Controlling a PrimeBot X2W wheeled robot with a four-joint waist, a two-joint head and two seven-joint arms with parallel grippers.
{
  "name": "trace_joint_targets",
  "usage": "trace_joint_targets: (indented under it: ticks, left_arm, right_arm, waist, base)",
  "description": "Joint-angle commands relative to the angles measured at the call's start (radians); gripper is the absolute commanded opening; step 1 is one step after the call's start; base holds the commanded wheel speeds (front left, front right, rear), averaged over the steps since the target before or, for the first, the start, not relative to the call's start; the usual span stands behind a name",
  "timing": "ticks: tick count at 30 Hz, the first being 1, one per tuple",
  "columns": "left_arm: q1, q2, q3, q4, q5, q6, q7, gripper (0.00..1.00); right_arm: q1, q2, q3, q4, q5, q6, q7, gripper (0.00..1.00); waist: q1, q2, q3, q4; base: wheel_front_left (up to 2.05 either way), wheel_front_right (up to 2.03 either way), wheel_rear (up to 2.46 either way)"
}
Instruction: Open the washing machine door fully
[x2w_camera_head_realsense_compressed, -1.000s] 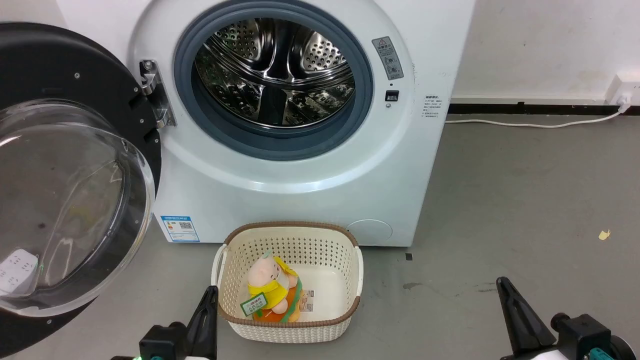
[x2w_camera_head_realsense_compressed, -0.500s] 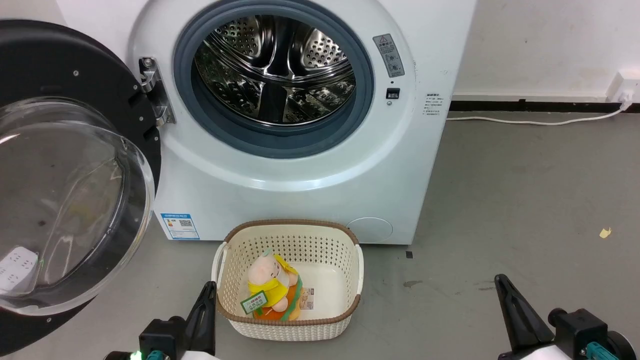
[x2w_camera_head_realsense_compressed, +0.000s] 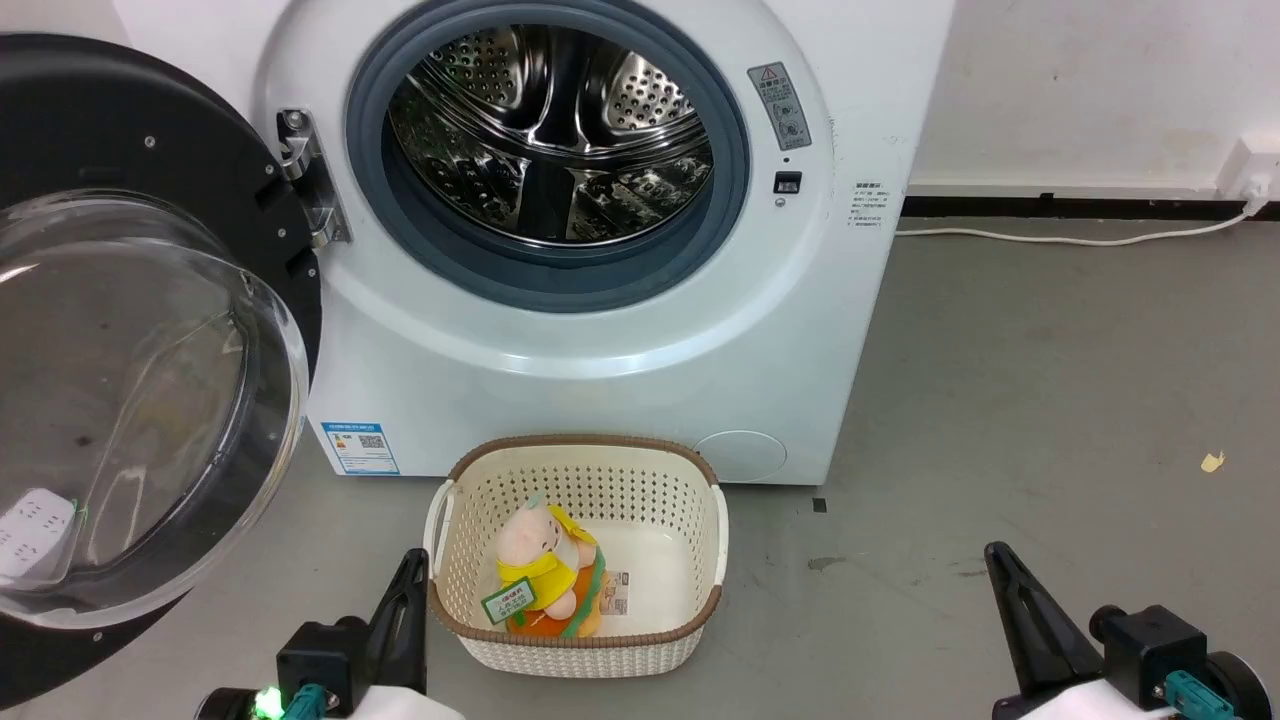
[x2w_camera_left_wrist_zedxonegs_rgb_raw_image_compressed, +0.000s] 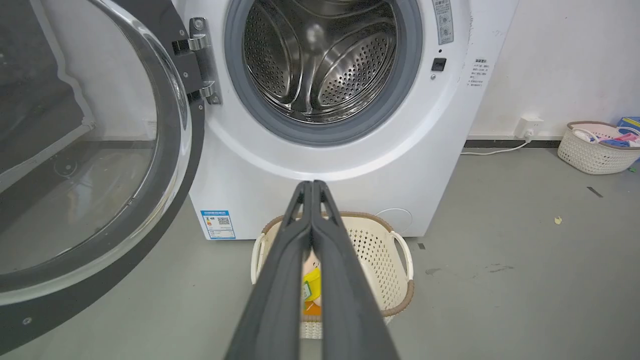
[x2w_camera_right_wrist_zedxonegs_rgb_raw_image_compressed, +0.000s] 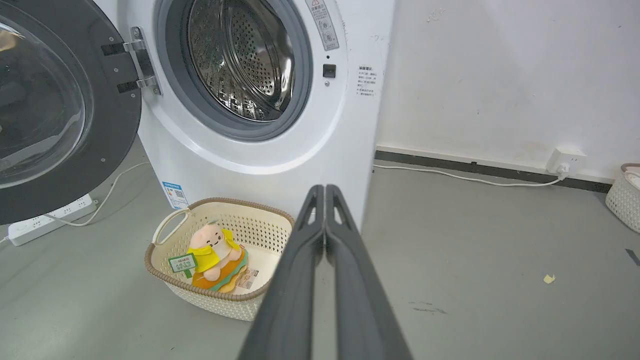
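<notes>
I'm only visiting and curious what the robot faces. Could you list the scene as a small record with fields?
Machine: big white front-loading washing machine, round mouth uncovered
Door: large round glossy black door with clear glass bowl, swung wide open on its hinge
Basket: small cream perforated basket on grey floor before the machine, holding a pink-and-yellow plush toy
Left gripper: shut, holding nothing
Right gripper: shut, holding nothing
</notes>
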Motion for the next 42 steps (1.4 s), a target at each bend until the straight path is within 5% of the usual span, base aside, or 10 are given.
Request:
trace_joint_targets:
  ticks: [1,42]
  left_arm:
    - [-0.012,0.000,0.007,-0.006,0.008,0.005,0.006,0.00]
    - [-0.048,-0.001,0.035,-0.058,0.056,0.019,0.098,0.00]
  right_arm:
    - [-0.018,0.003,0.002,-0.010,-0.005,0.000,0.008,0.00]
    - [-0.059,0.005,0.012,-0.041,-0.028,0.001,0.100,0.00]
  waist:
    - [0.0000,-0.0001,0.001,0.000]
    - [-0.0001,-0.0001,0.023,0.004]
  base:
    - [0.00,0.00,0.00]
    - [0.00,0.00,0.00]
